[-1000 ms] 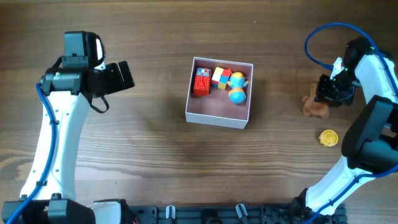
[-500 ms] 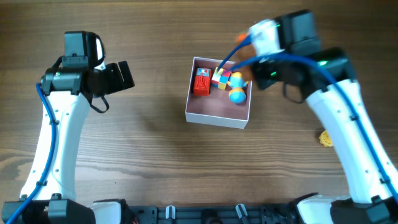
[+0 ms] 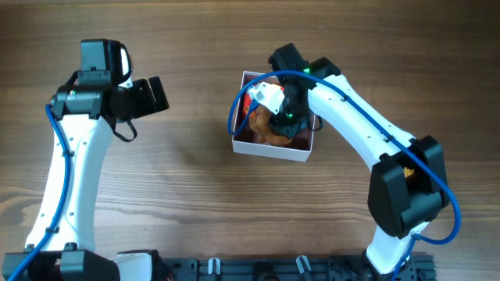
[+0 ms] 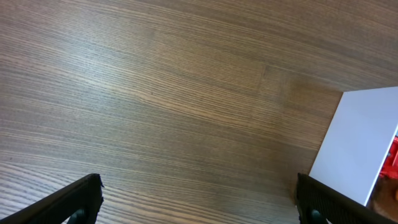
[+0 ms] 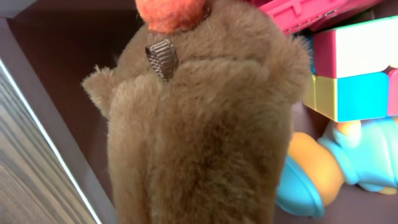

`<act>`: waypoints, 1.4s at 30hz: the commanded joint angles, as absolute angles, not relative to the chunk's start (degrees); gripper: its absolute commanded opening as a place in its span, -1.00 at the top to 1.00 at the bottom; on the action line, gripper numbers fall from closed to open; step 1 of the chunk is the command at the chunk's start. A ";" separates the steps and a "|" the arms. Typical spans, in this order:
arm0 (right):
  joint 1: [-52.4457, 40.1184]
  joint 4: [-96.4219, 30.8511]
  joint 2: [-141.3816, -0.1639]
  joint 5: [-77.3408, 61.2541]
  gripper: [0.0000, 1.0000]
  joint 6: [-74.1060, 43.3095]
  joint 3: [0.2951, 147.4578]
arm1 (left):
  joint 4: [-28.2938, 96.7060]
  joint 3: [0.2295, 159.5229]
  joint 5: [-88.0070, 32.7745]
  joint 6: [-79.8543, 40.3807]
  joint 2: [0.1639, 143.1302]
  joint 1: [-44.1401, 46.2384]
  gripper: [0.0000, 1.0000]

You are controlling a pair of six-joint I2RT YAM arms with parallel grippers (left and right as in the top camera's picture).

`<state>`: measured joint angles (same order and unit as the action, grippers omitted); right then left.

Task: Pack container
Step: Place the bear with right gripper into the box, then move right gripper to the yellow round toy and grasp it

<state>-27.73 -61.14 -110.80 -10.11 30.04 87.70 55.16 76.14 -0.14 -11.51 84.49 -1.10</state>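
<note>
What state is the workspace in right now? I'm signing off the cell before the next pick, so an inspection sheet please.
Surface: wood-grain table, no spills seen.
Job's things: container upright mid-table; inside are a brown plush toy, a colour cube, a red toy and a blue-and-orange toy.
Clutter: a yellow object on the table at right, partly hidden by the right arm.
Grippers: left gripper open and empty, over the table left of the container; right gripper over the container at the plush toy, fingers hidden, state unclear.
Cables: blue cable loops from the right arm over the container's left wall.
Surroundings: black rail along the table's near edge.
</note>
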 commanded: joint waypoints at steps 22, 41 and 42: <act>-23.49 -57.87 -86.41 13.69 -0.70 -1.65 87.53 | 55.13 76.03 -0.62 -12.27 84.23 -1.23 -0.99; 32.97 -50.00 -91.72 -7.79 -0.99 -24.36 53.93 | 55.16 76.03 -0.64 -12.27 84.23 -1.23 -1.00; 32.97 -49.19 -93.89 -7.77 -1.00 -24.32 53.89 | 55.16 76.03 -0.64 -12.27 84.23 -1.23 -1.00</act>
<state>32.84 -50.46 -89.91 -6.57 -25.26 54.63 55.18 76.14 -0.14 -11.51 84.49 -1.10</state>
